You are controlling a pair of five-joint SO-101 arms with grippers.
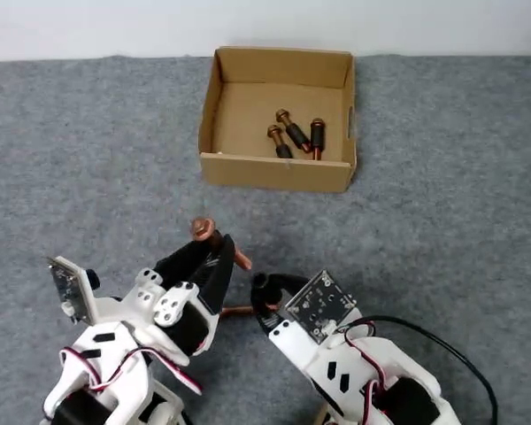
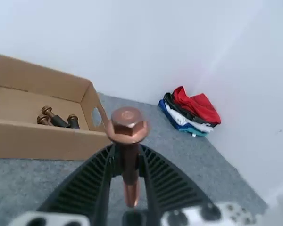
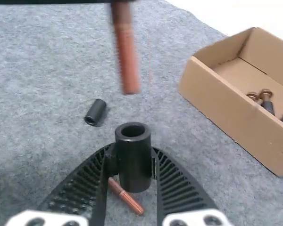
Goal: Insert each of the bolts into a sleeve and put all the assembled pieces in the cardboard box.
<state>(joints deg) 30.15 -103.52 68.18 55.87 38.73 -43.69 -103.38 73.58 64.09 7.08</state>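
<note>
the high view looks steeply down over the table [image 1: 442, 177] from its near side, facing the cardboard box [image 1: 279, 119] farther off. each wrist view sits close behind its own gripper, the left gripper [image 2: 127, 151] and the right gripper [image 3: 132, 157], looking low across the table. all three share the box and the left gripper's bolt [image 1: 203, 232].

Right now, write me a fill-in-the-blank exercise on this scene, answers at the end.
The left gripper is shut on the shank of the copper-coloured metal bolt, next to its hexagonal ____. The right gripper is shut on a ____ cylindrical sleeve. The brown cardboard box holds ____ assembled pieces.
Missing words: head, black, three.
</note>
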